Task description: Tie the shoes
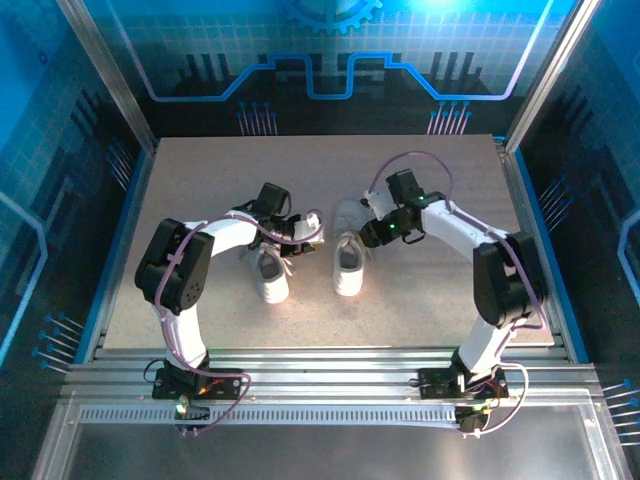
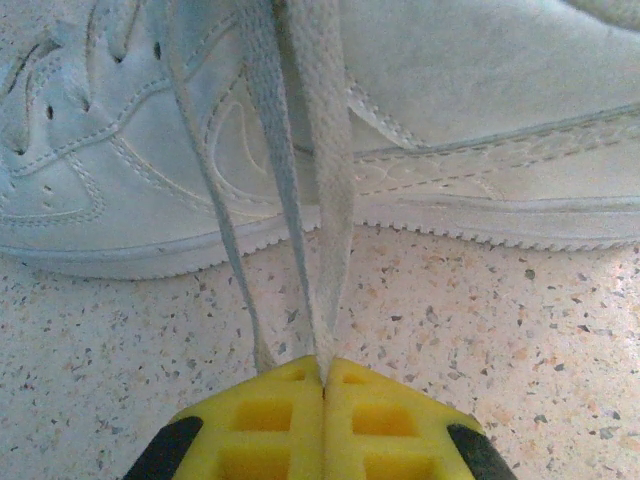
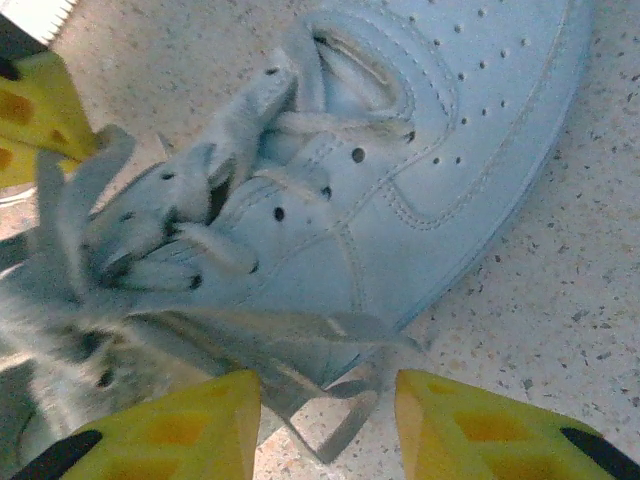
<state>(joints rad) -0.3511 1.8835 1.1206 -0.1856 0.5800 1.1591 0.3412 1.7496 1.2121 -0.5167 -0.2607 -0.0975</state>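
Likely the lace (image 2: 320,200) slips from the clenched left tool (image 2: 323,385) at lower centre, or drags the shoe (image 2: 450,120) across the worktop (image 2: 500,330); right tool (image 3: 328,420) released, empty.

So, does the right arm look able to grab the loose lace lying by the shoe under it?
Probably yes. The right gripper is open, its fingers straddling the loose lace at the side of the shoe, with nothing between them and it.
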